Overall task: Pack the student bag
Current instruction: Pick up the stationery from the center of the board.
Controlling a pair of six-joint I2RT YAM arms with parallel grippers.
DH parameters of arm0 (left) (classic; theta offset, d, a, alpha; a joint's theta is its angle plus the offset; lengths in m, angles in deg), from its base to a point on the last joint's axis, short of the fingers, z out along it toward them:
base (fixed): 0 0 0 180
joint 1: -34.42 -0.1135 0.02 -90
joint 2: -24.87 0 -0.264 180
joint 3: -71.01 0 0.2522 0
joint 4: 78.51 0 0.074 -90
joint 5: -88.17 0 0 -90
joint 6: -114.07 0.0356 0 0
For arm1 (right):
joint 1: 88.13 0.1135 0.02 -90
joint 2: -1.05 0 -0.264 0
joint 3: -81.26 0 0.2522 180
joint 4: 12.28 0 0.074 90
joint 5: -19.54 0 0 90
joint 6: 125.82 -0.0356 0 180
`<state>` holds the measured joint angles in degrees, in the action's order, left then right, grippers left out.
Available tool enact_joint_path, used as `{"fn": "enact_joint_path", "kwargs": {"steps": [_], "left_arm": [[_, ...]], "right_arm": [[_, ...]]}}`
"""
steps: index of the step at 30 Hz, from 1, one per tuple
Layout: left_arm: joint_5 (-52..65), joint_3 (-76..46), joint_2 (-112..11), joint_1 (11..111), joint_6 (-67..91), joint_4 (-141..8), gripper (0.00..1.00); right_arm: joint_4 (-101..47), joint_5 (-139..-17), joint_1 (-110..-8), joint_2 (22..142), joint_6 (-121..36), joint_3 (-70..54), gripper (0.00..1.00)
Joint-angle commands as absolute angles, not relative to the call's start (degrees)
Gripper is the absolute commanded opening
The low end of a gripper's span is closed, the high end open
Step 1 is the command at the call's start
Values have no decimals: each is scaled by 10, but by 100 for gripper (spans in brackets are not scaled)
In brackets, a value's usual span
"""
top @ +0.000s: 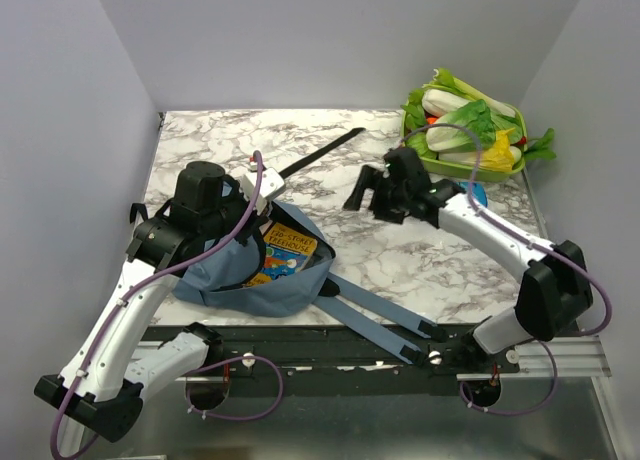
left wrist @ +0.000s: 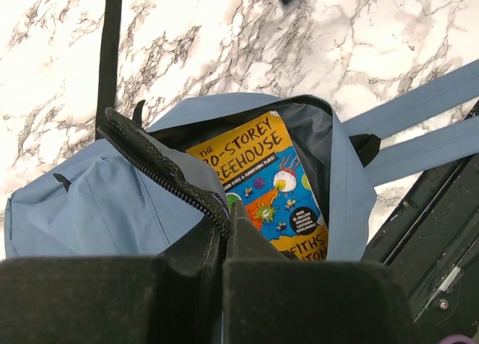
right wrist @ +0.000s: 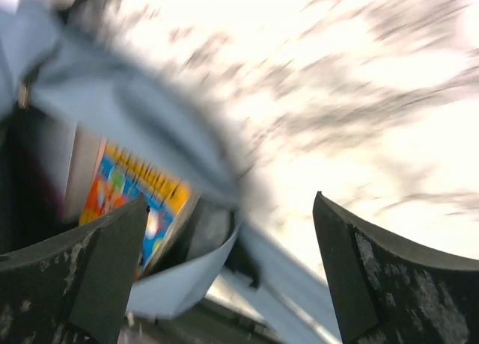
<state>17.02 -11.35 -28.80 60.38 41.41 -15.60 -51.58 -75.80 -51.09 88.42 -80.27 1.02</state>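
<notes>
The dusty-blue student bag (top: 225, 270) lies at the table's near left with its mouth held open. A bright yellow and blue book (top: 285, 252) sits inside it. My left gripper (top: 258, 223) is shut on the bag's black zipper edge (left wrist: 161, 176), lifting it; the book (left wrist: 273, 187) shows in the opening below. My right gripper (top: 362, 192) hovers over the marble to the right of the bag, open and holding nothing. The right wrist view is blurred; the gripper (right wrist: 232, 213) has wide-apart fingers, with the bag (right wrist: 135, 105) and book (right wrist: 131, 191) beyond.
A green tray (top: 512, 110) of leafy vegetables stands at the back right. A small blue object (top: 478, 194) lies near it. A long black strap (top: 320, 152) runs across the back of the table. The bag's shoulder straps (top: 385, 320) trail to the near edge.
</notes>
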Motion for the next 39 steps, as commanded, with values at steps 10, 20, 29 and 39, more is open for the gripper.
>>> {"fn": "enact_joint_path", "kwargs": {"steps": [10, 20, 29, 39], "left_arm": [[205, -126, -282, 608, 416, -201, 0], [204, -123, -283, 609, 417, -197, 0], [201, -111, -282, 609, 417, -198, 0], [194, -109, -282, 609, 419, -197, 0]], "right_arm": [[-495, -676, -825, 825, -897, 159, 100], [-215, -590, -826, 779, -1063, 369, 100], [-51, -583, -826, 863, -1171, 412, 100], [-71, -562, -825, 924, -1189, 334, 100]]}}
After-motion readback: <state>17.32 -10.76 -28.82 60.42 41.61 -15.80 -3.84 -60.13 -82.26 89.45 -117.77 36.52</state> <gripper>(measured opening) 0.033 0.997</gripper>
